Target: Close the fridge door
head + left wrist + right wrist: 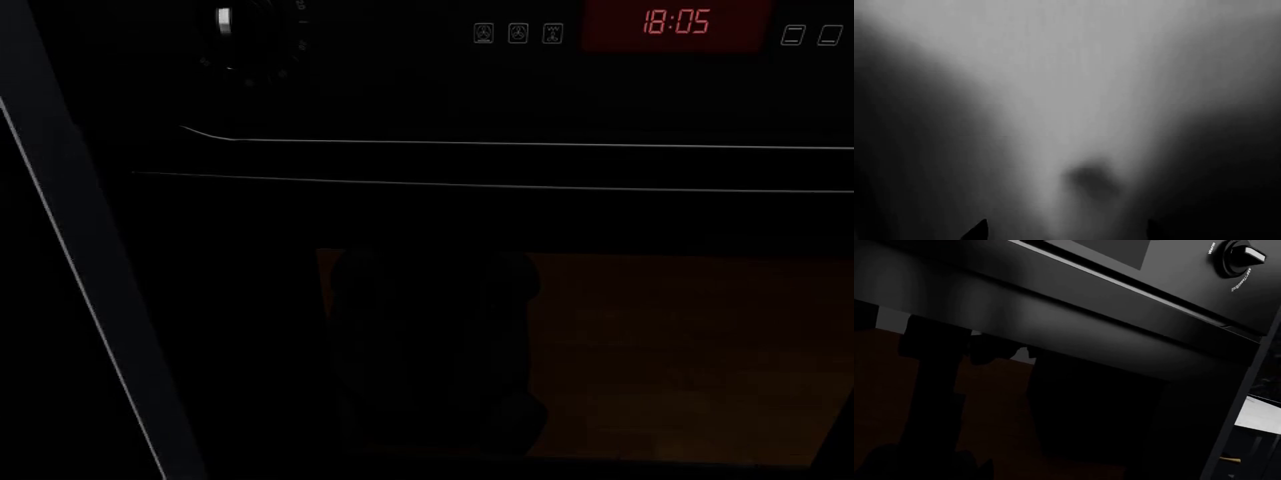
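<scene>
The fridge door cannot be made out for certain in any view. In the left wrist view a smooth, blurred surface (1074,90) fills the picture, light grey in the middle and fading to black at both sides, very close to the camera. My left gripper (1067,231) is open against it, its two dark fingertips (979,230) standing wide apart with nothing between them. My right gripper is lost in darkness in the right wrist view; only one dim tip (984,469) shows, and its state is unreadable. Neither gripper itself shows in the head view.
A black oven fills the head view: red clock (675,22), knob (247,30), long handle (534,145), glass door (667,350) with a dark reflection. A slanted black edge (80,280) runs down its left. The right wrist view looks up at the oven knob (1241,257).
</scene>
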`<state>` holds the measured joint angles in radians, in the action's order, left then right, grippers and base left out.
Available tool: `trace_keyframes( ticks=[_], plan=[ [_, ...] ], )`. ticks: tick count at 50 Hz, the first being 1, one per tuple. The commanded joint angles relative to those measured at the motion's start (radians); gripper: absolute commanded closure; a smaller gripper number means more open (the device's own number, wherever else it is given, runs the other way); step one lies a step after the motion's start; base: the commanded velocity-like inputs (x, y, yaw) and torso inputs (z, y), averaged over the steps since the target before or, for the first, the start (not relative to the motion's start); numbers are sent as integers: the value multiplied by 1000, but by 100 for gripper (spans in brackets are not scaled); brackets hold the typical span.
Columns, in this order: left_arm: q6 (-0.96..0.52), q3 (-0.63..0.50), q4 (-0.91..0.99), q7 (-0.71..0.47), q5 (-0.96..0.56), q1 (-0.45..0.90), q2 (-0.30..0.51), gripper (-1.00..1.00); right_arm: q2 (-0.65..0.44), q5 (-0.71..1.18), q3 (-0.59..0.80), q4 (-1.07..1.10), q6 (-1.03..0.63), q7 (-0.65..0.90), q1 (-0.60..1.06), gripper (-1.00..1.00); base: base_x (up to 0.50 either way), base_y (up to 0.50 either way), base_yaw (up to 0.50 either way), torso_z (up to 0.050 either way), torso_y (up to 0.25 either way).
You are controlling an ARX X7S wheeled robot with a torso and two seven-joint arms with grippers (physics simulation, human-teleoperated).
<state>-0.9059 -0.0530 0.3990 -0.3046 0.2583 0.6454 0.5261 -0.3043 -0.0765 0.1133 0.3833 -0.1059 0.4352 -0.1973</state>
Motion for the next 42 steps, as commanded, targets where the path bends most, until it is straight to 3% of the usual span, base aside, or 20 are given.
trace_keyframes(
  ticks=[1, 9, 17, 23, 27, 33, 42],
  plan=[
    [-64, -171, -211, 9, 68, 270, 14, -100, -9, 15, -23, 4, 48, 19, -53, -100, 0, 0, 0, 0, 0],
    [-1, -243, -434, 0, 70, 423, -37, -100, -15, 30, -63, 21, 80, 49, -118, -100, 7, 2, 0, 0, 0],
    [34, -303, -528, 11, 81, 517, -66, -100, -15, 27, -60, 23, 66, 52, -109, -100, 6, 3, -1, 2, 0],
    [164, -386, -696, 5, 94, 589, -88, -100, -16, 25, -70, 57, 53, 64, -125, -100, 25, 7, -4, 5, 0],
    [232, -367, -799, -20, 65, 639, -121, -100, -12, 18, -78, 64, 56, 80, -144, -100, 28, 10, -5, 6, 0],
    [311, -400, -829, 4, 56, 646, -124, -100, -15, 10, -85, 101, 21, 87, -151, -100, 30, 11, -7, 5, 0],
    [252, -373, -715, 20, 50, 609, -101, -100, -18, 11, -74, 93, 21, 83, -140, -100, 25, 12, -5, 4, 0]
  ],
)
